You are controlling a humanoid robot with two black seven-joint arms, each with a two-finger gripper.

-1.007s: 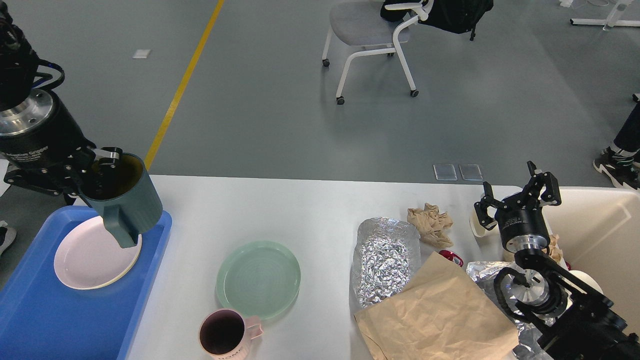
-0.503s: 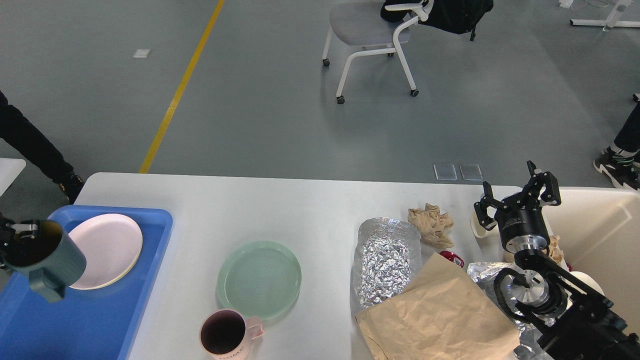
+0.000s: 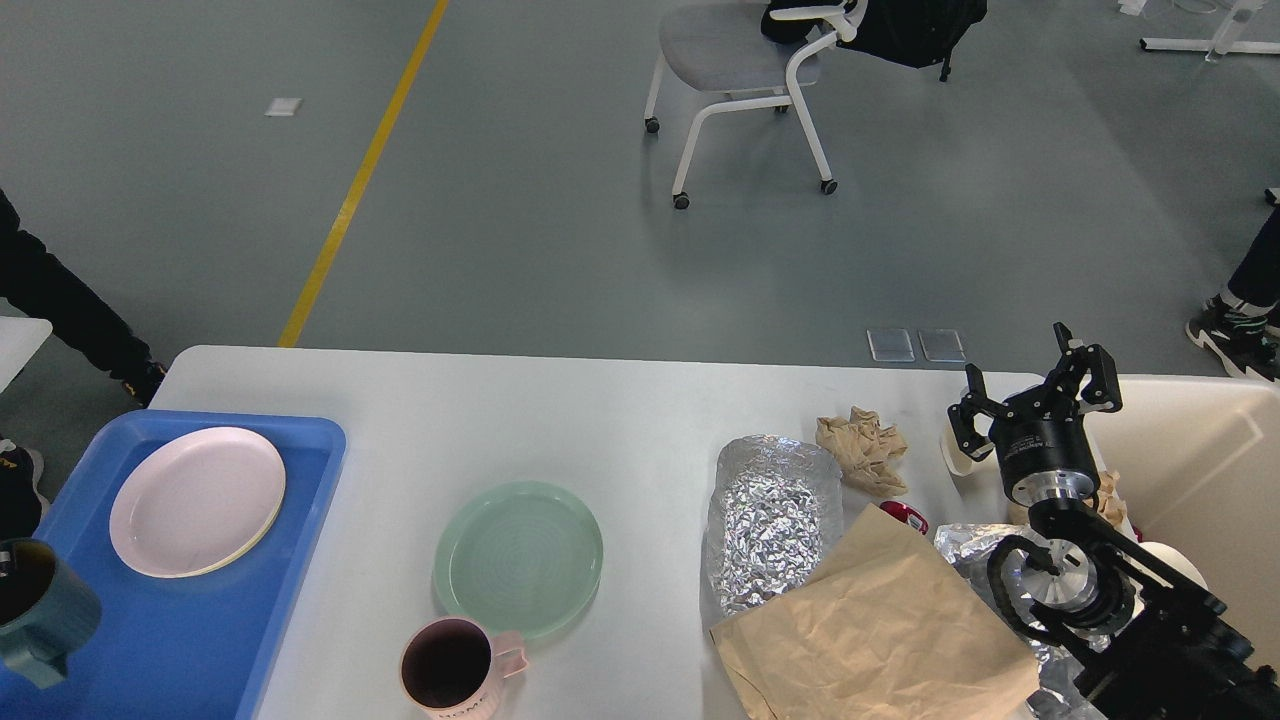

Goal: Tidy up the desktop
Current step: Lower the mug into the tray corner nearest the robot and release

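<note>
White desk (image 3: 600, 410) spans the view centre. Right gripper (image 3: 1035, 385) raised near its right edge, jaws spread, holding nothing. Left gripper out of view. Dark green mug (image 3: 40, 610) over blue tray (image 3: 180, 640) at left edge.

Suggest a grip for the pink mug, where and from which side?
Judging by its pose, pinch the pink mug by the rim from above, one finger inside. It stands upright on the desktop, mouth open; the handle points right toward the green plate, so take the left rim.
</note>
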